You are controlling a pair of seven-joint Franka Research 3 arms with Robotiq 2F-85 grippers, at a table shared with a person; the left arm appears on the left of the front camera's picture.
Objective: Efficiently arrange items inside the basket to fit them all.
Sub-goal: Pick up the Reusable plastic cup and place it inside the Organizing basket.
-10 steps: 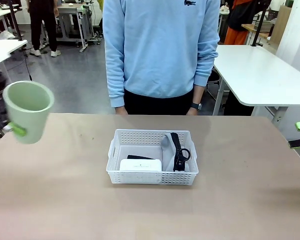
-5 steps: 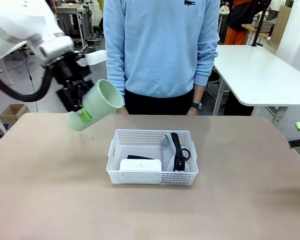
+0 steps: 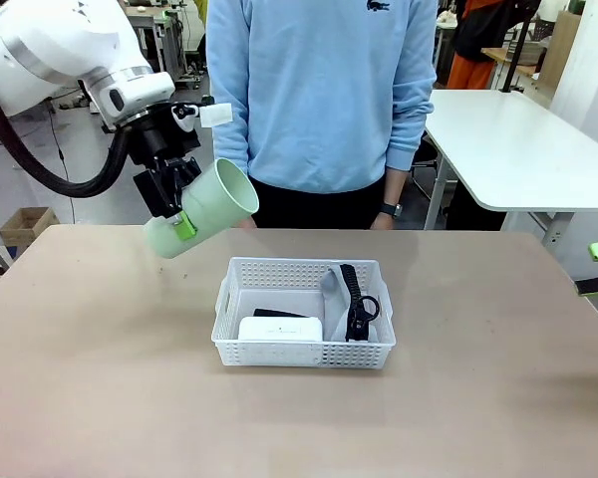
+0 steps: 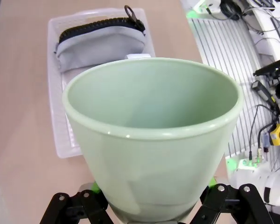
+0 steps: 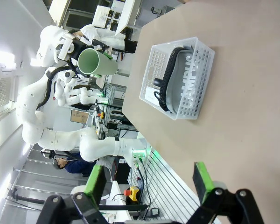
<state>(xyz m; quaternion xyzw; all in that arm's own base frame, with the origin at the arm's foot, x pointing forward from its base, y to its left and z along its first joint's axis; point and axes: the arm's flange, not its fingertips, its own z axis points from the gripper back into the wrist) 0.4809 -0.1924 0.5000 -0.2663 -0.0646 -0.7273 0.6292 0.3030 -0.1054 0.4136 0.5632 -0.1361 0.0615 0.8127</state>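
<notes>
**benchwatcher:** So how far along is this? By my count three of the four items are already in the basket (image 3: 304, 354). The white power strip (image 3: 280, 329) lies at the near left, the black stapler (image 3: 279, 314) sits just behind it, and the grey zip pouch (image 3: 335, 299) with its black strap stands along the right side. Only the pale green cup (image 3: 203, 208) is still out.

**gripnerd:** Agreed. The left tool (image 3: 176, 218) is clenched on the cup near its base, green pads pressed against both sides of the wall. It holds the cup up in the air, tilted, mouth aimed right and up, to the left of the basket and a bit beyond its far edge. From the left wrist view you look straight into the cup, and it's empty.

**benchwatcher:** And the other arm?

**gripnerd:** The right tool (image 5: 149, 185) is released, fingers spread wide with nothing between them, parked well off to the right of the basket over bare counter (image 3: 498, 398). Doesn't look involved at the moment.

**benchwatcher:** Where would the cup even go, though?

**gripnerd:** Just my read, but the far left corner looks like the only free floor, behind the stapler and left of the pouch. The basket's shallow, so the cup will stick up above the rim if it goes in upright, and lying down I doubt it fits. So I'd call it mostly done, with the awkward item left.
</notes>
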